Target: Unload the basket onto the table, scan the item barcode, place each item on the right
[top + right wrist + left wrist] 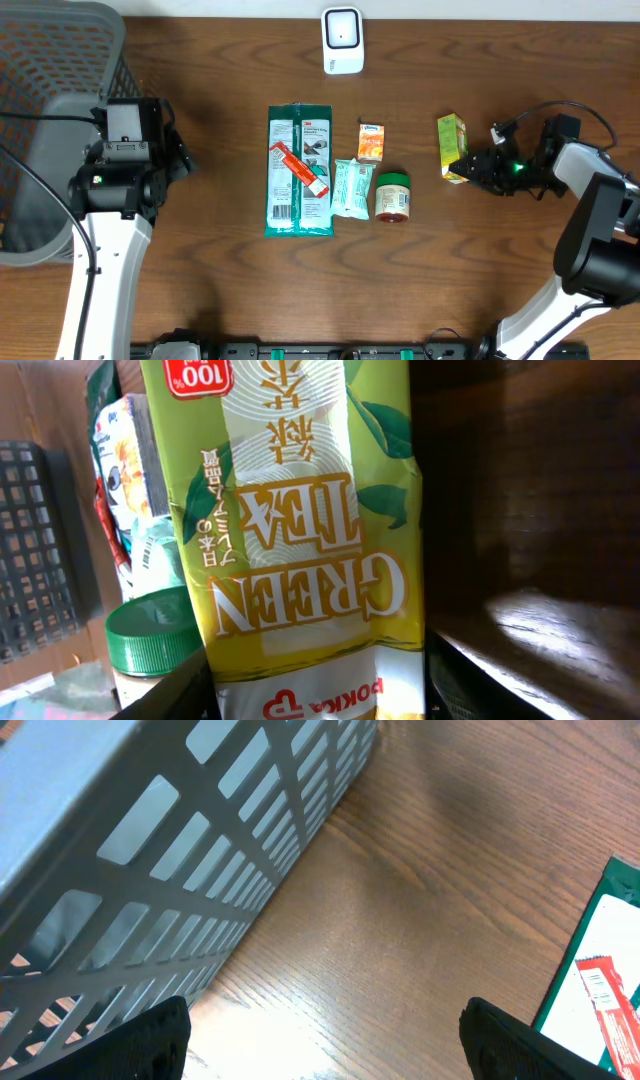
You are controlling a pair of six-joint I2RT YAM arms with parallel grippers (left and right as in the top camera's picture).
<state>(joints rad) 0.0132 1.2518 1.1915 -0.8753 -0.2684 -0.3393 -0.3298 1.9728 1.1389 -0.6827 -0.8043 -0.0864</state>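
**While your right jaws reach around the green tea carton (453,147), your left jaws stand open beside the basket (60,60)**

When you look down from overhead, you find the carton at the right side of the counter (500,280). It is well apart from the white scanner (342,40) at the far edge. Your right jaws are part open around the end of the carton nearer your right arm, one finger on each side. In the right wrist view its yellow-green face, printed GREEN TEA upside down, fills the gap between the two dark fingers (480,685). Whether the carton rests on the wood or is raised off it, you cannot tell from these views.

Your left jaws are spread wide and hold nothing. Through the left wrist camera you see both fingertips (150,1040) at the bottom corners with bare wood between them. The grey basket's lattice wall stands just to the left.

The other items lie in the middle of the counter:
- a long green flat pack (285,200), with a red-wrapped bar (299,168) lying slantwise across it
- a small pale packet (352,188) at the pack's right edge
- a little orange box (371,142) just beyond the packet
- a jar with a green lid (392,195) just beside the packet

The jar is near the carton, and in the right wrist view its lid shows past the carton's left edge.
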